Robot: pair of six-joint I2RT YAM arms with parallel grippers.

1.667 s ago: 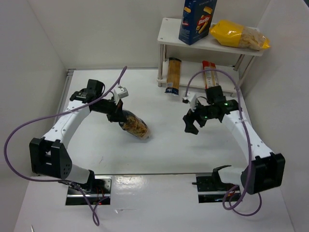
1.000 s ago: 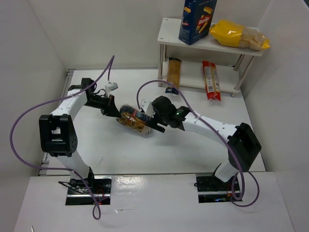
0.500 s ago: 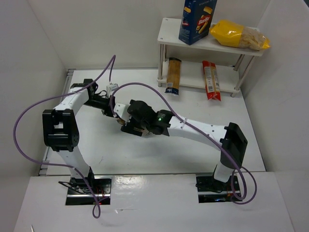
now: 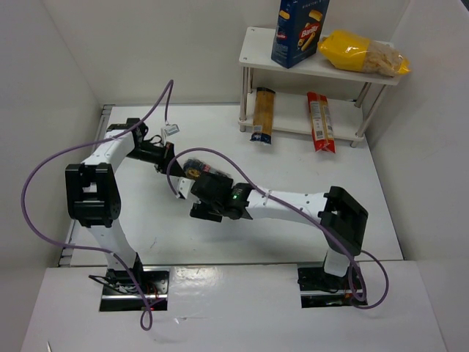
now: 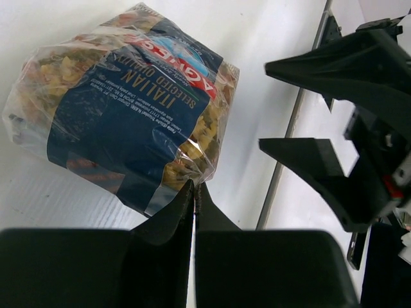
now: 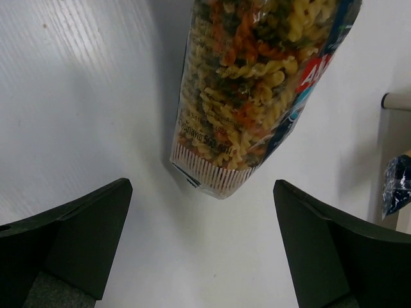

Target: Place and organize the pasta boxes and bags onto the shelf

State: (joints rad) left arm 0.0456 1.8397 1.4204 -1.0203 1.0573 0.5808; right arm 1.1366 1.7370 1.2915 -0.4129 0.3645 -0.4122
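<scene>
Well left of the small white two-tier shelf with thin metal legs [image 4: 256, 45], out over the bare white table [image 4: 308, 158], is the thing both my arms are busy with: a small clear bag of spiral pasta with a dark blue label [image 5: 122, 109]. My left gripper [image 5: 194, 192] is closed right down, its two fingers meeting on the film at the bag's near edge. That gives me a thin pinch of plastic and none of the bulk, which I judge is a grip for steadying or presenting the bag, not for carrying it to the shelf. Whether the bag rests on the table or hangs just clear of it, I cannot tell. My right gripper [image 6: 200, 192] is spread as wide as it goes and holds nothing. The bag's striped sealed end sits just between its dark fingertips and touches neither, lined up so that closing would take the bag across its width. This looks to me like a hand-over, since the shelf is on my right arm's side. A tall blue pasta box [image 4: 299, 29] and a yellow bag [image 4: 359, 53] are on the top board, and a long orange spaghetti pack [image 4: 262, 114] and a long red spaghetti pack [image 4: 319, 121] lie on the lower one. This bag is the one item not yet shelved.
</scene>
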